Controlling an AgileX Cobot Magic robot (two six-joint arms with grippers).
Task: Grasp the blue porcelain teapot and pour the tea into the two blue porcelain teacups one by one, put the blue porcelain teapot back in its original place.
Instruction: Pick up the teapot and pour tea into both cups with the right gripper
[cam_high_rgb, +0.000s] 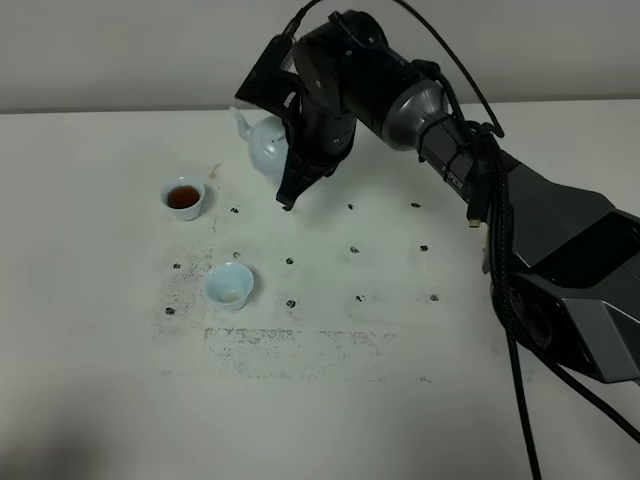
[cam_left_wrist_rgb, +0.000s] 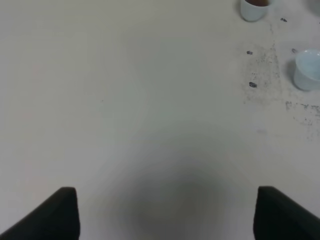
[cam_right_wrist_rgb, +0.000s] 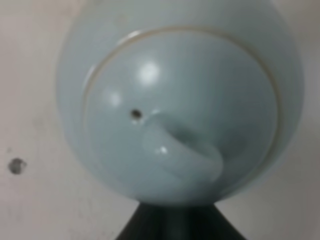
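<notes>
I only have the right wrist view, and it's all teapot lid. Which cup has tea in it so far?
Observer: The far teacup holds reddish-brown tea.
Operator: And the other cup?
Observer: The near teacup looks empty.
Operator: Is the teapot over it yet?
Observer: No, the teapot is farther back and to the right of it, with its spout pointing away.
</notes>
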